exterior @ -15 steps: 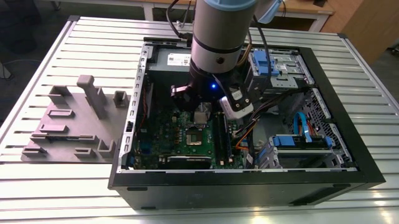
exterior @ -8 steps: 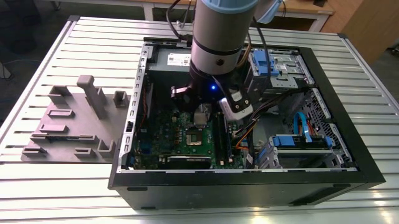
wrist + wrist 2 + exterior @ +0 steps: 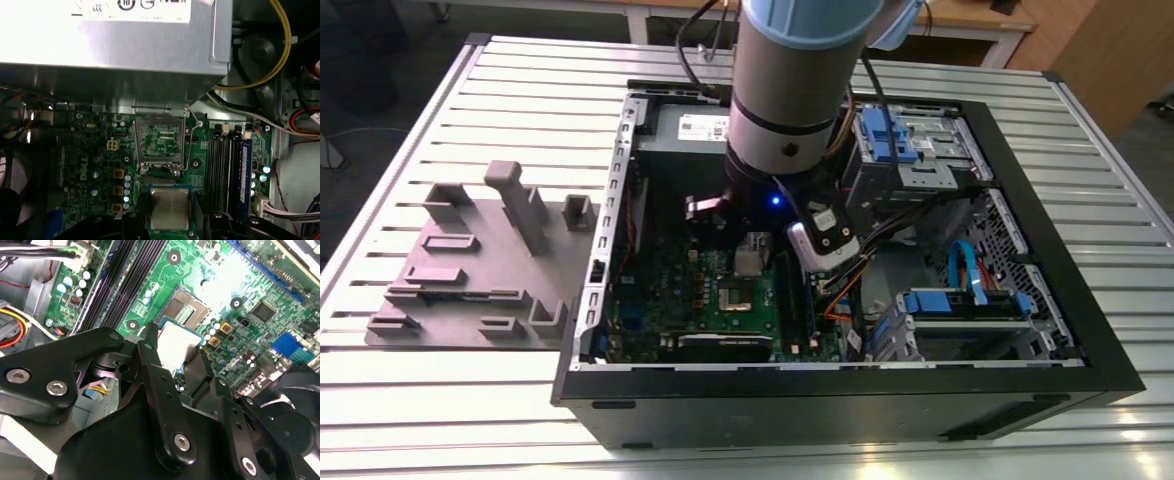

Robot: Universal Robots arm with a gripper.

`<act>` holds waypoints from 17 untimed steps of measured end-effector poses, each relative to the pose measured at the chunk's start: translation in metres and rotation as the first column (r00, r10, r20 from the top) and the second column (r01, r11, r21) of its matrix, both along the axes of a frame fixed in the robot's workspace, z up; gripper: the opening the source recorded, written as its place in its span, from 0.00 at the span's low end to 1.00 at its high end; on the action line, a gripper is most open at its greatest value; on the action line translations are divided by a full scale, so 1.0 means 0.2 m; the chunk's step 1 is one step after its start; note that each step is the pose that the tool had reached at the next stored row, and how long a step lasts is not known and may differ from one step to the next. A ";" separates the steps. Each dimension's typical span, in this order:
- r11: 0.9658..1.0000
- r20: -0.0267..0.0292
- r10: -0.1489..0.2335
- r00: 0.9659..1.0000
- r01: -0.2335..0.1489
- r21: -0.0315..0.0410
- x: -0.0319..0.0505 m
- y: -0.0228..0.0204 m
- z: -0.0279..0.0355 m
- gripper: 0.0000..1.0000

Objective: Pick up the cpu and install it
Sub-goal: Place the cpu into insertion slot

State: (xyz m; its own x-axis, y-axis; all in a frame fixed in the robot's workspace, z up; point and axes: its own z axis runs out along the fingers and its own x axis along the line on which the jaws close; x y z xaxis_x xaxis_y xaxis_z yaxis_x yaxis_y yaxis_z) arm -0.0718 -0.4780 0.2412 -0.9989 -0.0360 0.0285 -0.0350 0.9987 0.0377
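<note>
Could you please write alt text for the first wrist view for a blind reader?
The black hand grips a small flat square silvery-grey cpu over a green motherboard, close to the open silver metal socket frame; a large grey box with a white label lies beyond.

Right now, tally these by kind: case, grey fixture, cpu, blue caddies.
case: 1
grey fixture: 1
cpu, held in the gripper: 1
blue caddies: 2
Total: 5
</note>
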 end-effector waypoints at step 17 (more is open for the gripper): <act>1.000 -0.007 -0.016 1.000 0.016 -0.001 -0.018 -0.046 -0.140 0.45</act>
